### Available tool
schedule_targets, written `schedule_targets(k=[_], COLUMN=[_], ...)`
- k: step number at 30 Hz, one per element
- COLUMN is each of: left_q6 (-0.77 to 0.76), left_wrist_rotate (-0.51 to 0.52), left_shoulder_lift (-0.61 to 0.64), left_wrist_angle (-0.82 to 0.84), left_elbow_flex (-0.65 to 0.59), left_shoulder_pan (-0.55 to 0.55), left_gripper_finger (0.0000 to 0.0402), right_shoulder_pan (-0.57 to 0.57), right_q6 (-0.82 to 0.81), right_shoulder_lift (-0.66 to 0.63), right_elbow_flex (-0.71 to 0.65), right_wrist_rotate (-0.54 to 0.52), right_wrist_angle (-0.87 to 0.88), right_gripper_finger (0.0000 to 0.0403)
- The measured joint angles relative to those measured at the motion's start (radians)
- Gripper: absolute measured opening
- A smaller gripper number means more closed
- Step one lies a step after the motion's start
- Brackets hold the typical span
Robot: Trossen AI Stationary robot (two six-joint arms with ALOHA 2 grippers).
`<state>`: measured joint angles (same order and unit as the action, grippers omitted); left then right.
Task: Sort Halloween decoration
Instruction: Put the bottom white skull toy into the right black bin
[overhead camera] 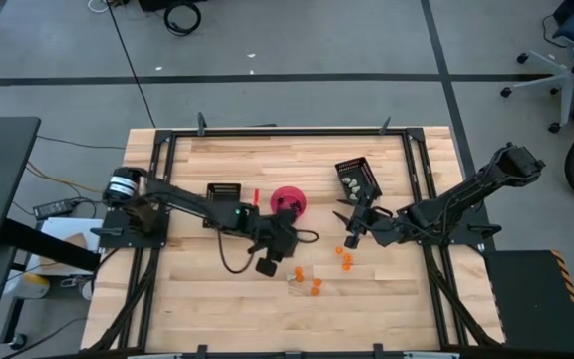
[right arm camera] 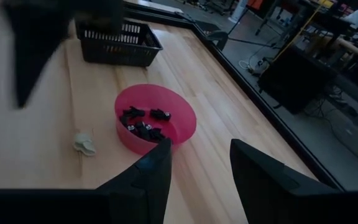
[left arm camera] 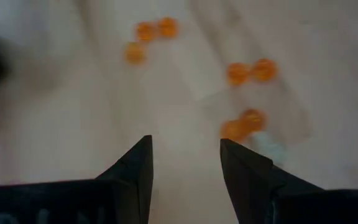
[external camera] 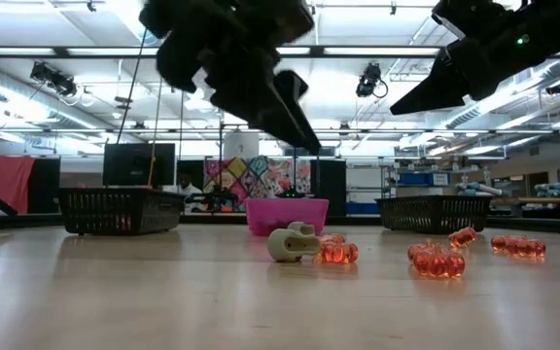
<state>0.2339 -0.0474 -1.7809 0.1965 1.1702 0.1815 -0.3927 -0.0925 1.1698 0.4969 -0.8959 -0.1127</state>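
On the pale wooden counter (overhead camera: 217, 299), the black mesh tray (overhead camera: 224, 191) at the left holds orange pieces, likely one sorting bin. The left claw (overhead camera: 279, 239) hangs released and empty above the loose orange pumpkin trinkets (overhead camera: 316, 286), seemingly lining up a pick. The round pink plastic bowl (overhead camera: 289, 201) collects black trinkets (right arm camera: 143, 122). The right claw (overhead camera: 350, 231), also released and empty, hovers between the second black tray (overhead camera: 358, 177) and the scattered pieces.

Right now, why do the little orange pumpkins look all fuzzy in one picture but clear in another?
In the left wrist view the orange trinkets are out of focus, soft blobs beyond the open left gripper. In the low view they look sharp and glossy under bright ceiling lights, while the arms overhead are dark silhouettes. In the right wrist view the pink bowl is clear.
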Motion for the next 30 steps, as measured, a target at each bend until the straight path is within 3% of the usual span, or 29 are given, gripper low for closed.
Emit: schedule_targets(k=[5,13,20,24,30], left_q6=[-0.019,-0.135,-0.249,-0.322,-0.374], left_wrist_rotate=[-0.079,-0.082,-0.070,0.015,0.222], left_shoulder_lift=[-0.089,-0.156,-0.204,-0.214,-0.202], left_wrist_angle=[-0.114,-0.237,-0.289,-0.230,-0.184], left_elbow_flex=[0.001,0.002,0.003,0.002,0.003], left_shoulder_pan=[0.016,0.063,0.075,0.100,0.167], left_gripper_finger=[0.0156,0.0160,0.0210,0.0231,0.0223], right_shoulder_pan=[0.017,0.024,0.024,0.024,0.019], right_q6=[0.006,0.023,0.084,0.097,0.099], right_shoulder_lift=[0.000,0.000,0.000,0.000,0.000], right_elbow_flex=[0.000,0.000,-0.001,-0.001,-0.029], right_wrist_rotate=[-0.001,-0.021,0.006,0.031,0.055], right_wrist_angle=[-0.004,0.011,0.010,0.018,0.022], right_gripper_finger=[0.0167,0.0167,0.0167,0.0167,0.0167])
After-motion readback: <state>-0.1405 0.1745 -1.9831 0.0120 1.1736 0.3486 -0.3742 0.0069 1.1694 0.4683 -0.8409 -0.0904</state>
